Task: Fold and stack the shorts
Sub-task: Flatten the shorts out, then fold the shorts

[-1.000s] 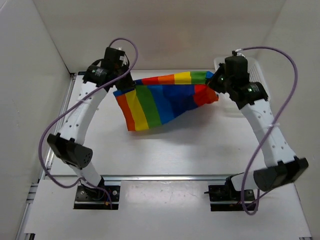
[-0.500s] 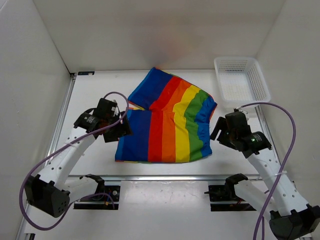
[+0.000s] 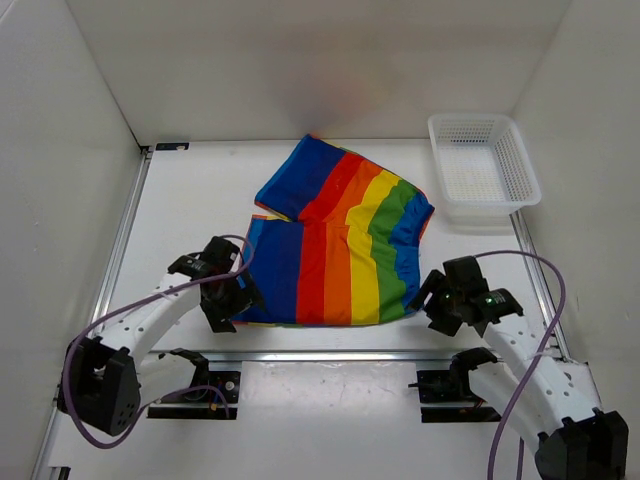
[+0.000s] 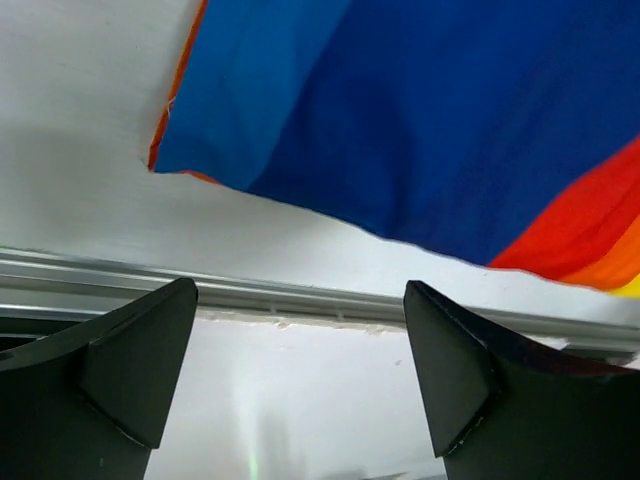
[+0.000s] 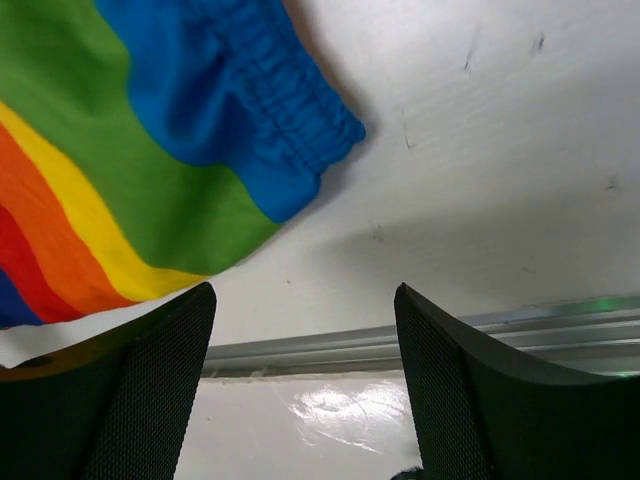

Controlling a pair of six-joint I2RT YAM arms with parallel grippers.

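Shorts (image 3: 340, 262) lie spread on the table (image 3: 190, 210) — outside the white basket (image 3: 485, 207).

I work in a robot lab cell, not a home. My table (image 3: 200, 200) is bare white board, boxed in by plain white panels (image 3: 300, 70) behind it and along both its sides. An aluminium rail (image 3: 330, 354) runs along the table's near edge, and my two arms are bolted to black plates (image 3: 170, 400) just on the near side of it. Purple cables (image 3: 530, 254) loop loose above the table. Shorts (image 3: 340, 260) lie mid-table, and a mesh basket (image 3: 490, 212) sits in its far right corner.
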